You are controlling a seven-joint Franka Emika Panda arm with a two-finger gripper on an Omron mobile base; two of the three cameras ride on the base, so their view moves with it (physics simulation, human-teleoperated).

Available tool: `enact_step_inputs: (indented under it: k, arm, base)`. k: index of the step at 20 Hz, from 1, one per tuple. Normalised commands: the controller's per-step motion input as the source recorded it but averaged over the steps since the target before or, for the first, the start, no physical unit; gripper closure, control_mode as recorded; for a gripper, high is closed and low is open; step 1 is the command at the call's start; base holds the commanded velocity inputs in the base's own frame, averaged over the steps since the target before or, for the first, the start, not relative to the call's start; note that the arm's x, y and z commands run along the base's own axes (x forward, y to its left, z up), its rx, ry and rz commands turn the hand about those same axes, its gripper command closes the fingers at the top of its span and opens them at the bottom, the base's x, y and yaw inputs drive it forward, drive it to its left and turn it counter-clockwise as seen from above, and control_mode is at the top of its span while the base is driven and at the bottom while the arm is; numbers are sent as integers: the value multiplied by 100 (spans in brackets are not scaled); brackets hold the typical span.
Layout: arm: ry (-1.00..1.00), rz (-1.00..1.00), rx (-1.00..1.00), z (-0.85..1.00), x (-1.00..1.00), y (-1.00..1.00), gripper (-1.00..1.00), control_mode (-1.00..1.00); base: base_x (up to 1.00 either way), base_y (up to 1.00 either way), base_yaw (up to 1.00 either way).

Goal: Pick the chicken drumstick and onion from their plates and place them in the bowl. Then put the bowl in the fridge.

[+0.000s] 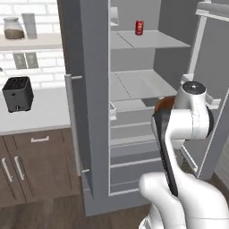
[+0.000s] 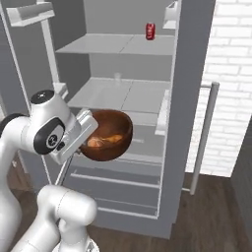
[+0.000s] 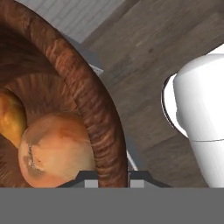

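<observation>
Final step in hand: pincer (image 3: pixel 111 175) clamped on rim of bowl (image 2: pixel 110 134), onion (image 3: pixel 54 148) and chicken drumstick (image 3: pixel 11 116) inside, held before open fridge (image 2: pixel 142 98); next, probably forward onto a shelf.

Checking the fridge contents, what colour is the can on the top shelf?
Red: the can with a pale top, best seen in the right base view.

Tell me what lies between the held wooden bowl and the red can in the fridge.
In the right base view, only bare grey shelves separate the reddish-brown wooden bowl from the red can; a small clear cup stands alongside.
</observation>
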Motion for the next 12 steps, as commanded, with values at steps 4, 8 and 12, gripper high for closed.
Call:
enact_step_inputs:
  k: [4, 8, 12]
  arm:
    - [0, 0, 0, 0, 0, 0, 100, 100]
    - [0, 0, 0, 0, 0, 0, 100, 100]
    - [0, 0, 0, 0, 0, 0, 100, 100]
  base:
    - [74, 11, -6]
    - [89, -1, 0]
    - [84, -10, 1]
